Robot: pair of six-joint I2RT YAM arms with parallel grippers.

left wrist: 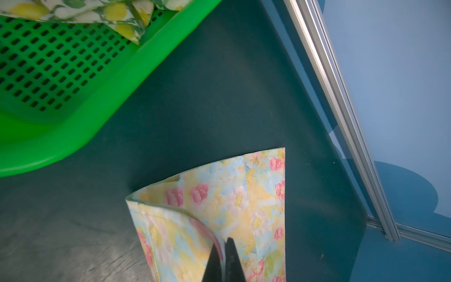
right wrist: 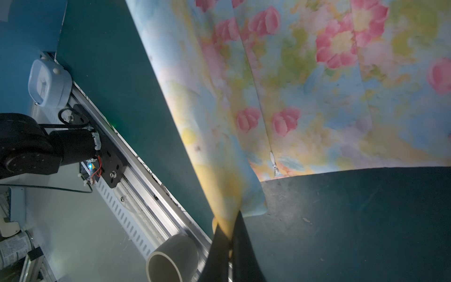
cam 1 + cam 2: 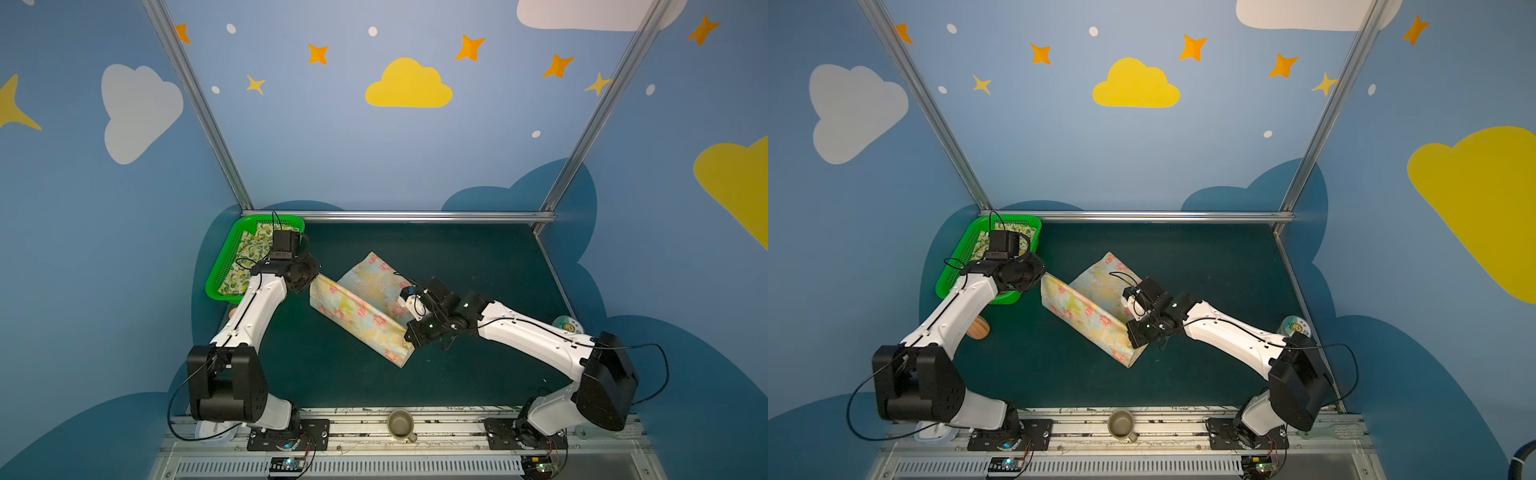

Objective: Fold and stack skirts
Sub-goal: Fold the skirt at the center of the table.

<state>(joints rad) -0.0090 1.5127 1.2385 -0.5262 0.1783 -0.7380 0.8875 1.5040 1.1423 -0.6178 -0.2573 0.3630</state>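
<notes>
No legible text, brand, number or sign anywhere. Dense small print on a can (image 2: 14, 246) beside the rail, too blurred to read. Printed picture and marks on a round disc (image 3: 567, 325), too small to make out. Numerals on the clock (image 2: 46, 83) face not legible.

Pink flowers and blue-green washes on pale yellow skirt (image 3: 357, 316), against dark green mat (image 3: 478, 266); yellow lemons, green leaves on cream skirt (image 3: 249, 249) in bright green mesh basket (image 3: 222, 268); blue wall (image 3: 332, 158), cloud-and-star pattern in yellow, white, orange.
</notes>
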